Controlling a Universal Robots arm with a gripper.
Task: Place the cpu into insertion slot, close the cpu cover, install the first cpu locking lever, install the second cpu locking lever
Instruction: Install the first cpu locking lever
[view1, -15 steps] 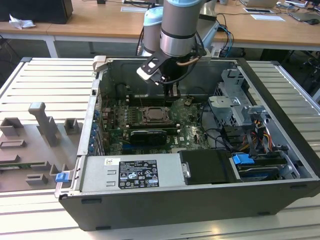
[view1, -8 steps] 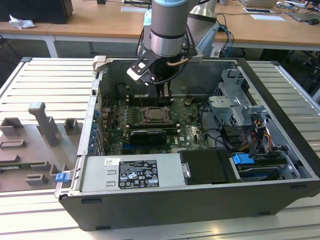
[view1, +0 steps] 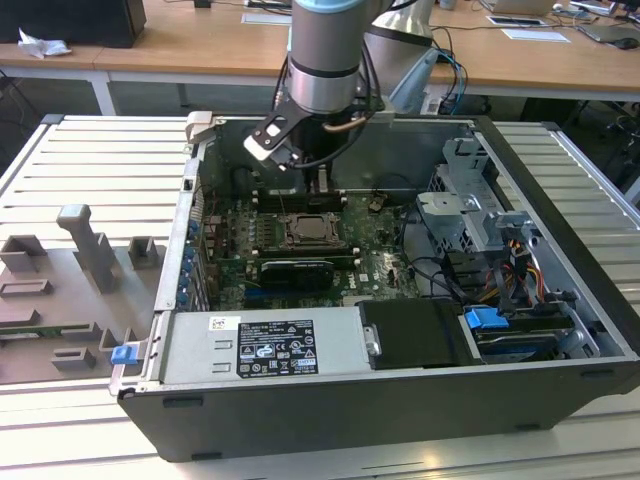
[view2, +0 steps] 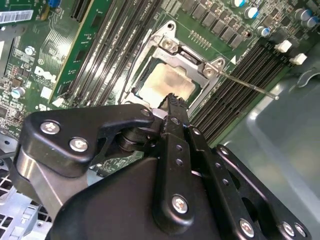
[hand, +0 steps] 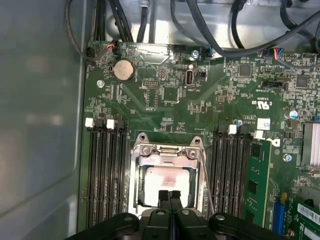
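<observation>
Closed pincer (hand: 169, 194), cpu (hand: 156, 182) close beneath it

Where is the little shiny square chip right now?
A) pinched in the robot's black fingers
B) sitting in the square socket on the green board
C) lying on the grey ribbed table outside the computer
B: the pale silvery square chip lies flat in the silver-rimmed square socket on the green circuit board, and the black gripper is shut with no chip in it.
</observation>
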